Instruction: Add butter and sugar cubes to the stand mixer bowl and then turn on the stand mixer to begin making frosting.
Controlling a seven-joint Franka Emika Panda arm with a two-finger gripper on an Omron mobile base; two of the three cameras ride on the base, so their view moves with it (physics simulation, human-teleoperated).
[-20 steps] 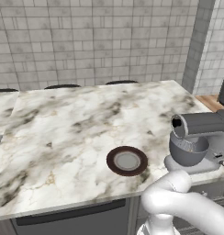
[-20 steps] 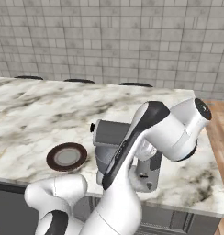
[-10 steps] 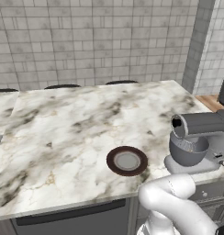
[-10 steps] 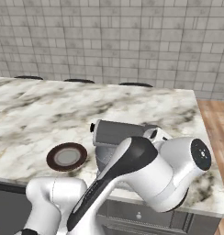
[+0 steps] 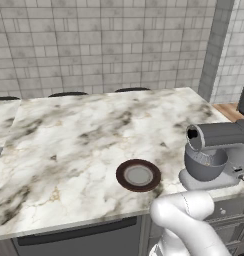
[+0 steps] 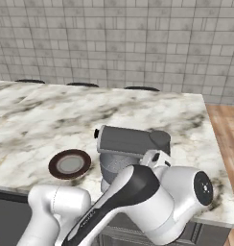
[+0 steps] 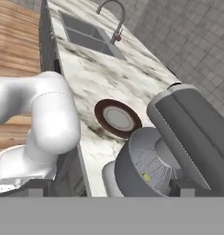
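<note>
One stand mixer (image 5: 219, 150), one stand mixer bowl (image 7: 146, 167), one plate (image 5: 138, 175), one sink (image 7: 88, 39), one faucet (image 7: 116, 18)

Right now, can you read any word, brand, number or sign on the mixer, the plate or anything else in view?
None: no text can be read.
The stand mixer has plain grey surfaces, with no brand or dial marks visible.
The stand mixer bowl and the plate carry no label.
The counter and the wall tiles bear only marble and tile pattern.
</note>
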